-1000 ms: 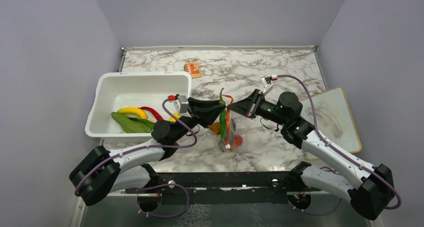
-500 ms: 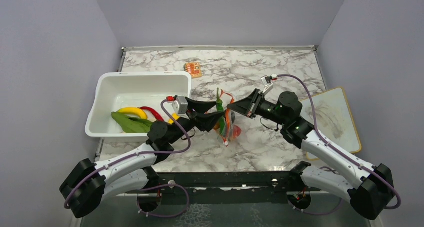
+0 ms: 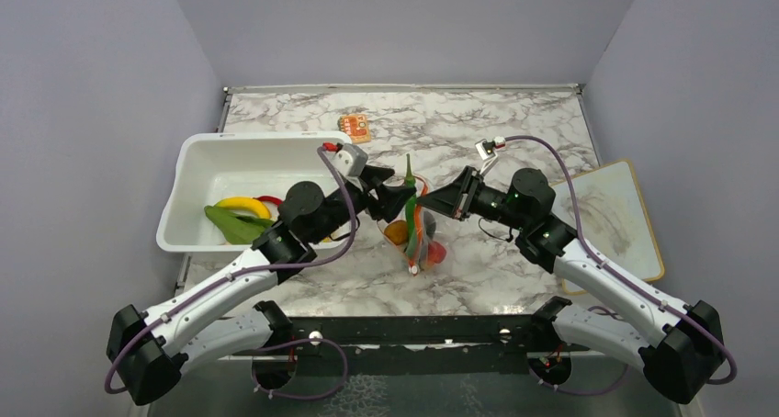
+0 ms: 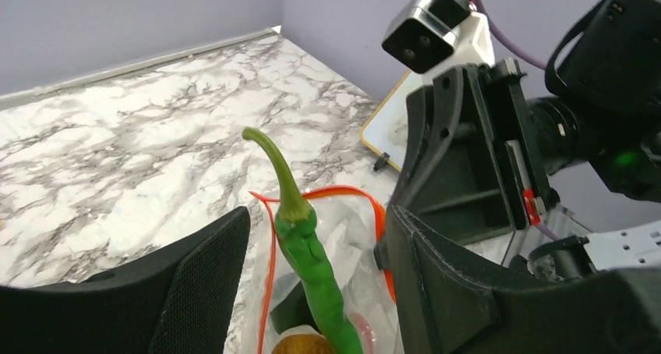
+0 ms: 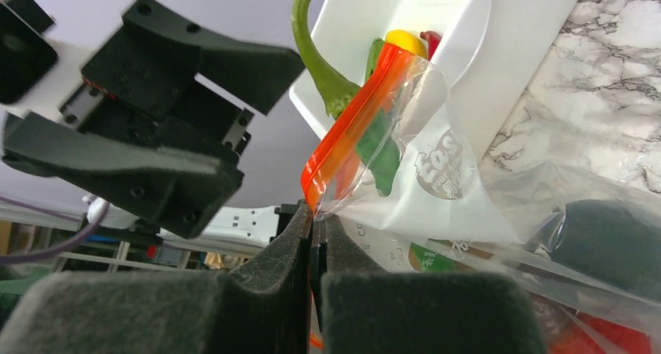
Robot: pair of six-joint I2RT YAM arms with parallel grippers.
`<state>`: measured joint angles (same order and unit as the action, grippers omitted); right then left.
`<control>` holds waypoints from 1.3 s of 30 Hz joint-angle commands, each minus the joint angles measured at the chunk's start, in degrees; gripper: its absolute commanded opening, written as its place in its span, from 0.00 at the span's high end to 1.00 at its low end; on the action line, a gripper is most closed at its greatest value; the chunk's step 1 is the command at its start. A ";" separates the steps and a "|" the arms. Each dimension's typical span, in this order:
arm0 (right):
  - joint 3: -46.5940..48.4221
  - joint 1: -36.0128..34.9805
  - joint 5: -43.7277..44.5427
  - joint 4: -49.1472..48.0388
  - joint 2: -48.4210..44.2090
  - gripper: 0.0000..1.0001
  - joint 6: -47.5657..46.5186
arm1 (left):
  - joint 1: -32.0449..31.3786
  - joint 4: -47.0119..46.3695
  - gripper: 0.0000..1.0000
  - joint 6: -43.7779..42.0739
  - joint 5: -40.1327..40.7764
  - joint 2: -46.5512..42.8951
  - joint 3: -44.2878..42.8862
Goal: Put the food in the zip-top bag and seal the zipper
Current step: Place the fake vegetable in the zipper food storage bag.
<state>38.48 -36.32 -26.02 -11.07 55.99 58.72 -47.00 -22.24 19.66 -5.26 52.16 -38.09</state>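
The clear zip-top bag [image 3: 420, 240] hangs over the marble, held up by my right gripper [image 5: 314, 223], which is shut on its orange-red zipper [image 5: 355, 116] edge. A long green chilli [image 4: 313, 264] stands in the open mouth, stem poking out above the rim. Below it in the bag lie a brown-orange lump [image 3: 397, 233] and a red tomato [image 3: 435, 252]. My left gripper [image 4: 316, 288] is open, one finger on each side of the chilli without touching it. A yellow banana [image 3: 241, 203], a red chilli [image 3: 269, 199] and green food [image 3: 237, 226] lie in the white tub [image 3: 197, 151].
The white tub stands left of the bag, close behind my left wrist. A small orange item [image 3: 355, 126] lies at the back of the table. A white board [image 3: 617, 217] rests at the right edge, beside my right arm.
My left gripper has opened and let go of the green chilli, which now stands in the bag. The left wrist has turned almost in place. The right gripper has kept its hold.
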 commanded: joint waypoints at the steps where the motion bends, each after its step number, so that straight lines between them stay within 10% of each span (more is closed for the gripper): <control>1: 2.53 -0.16 -3.59 -1.10 0.58 0.99 -2.93 | -0.28 18.74 0.34 -2.35 4.53 3.35 -9.98; 18: 2.43 -0.15 -4.31 0.11 0.12 0.99 -4.25 | 4.37 32.05 0.58 3.78 2.13 11.82 -22.89; 26: 1.71 -0.15 -3.73 -0.22 0.72 0.99 -3.55 | 7.19 24.35 0.99 5.63 -5.39 7.97 -19.11; 39: 0.77 -0.16 -2.76 -2.71 1.84 0.99 -0.68 | 7.54 12.37 1.00 9.20 -2.66 -0.41 -14.84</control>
<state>39.05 -36.32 -29.12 -10.79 57.19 56.82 -39.75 -1.58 27.38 -9.89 54.46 -55.16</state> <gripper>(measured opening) 0.017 0.028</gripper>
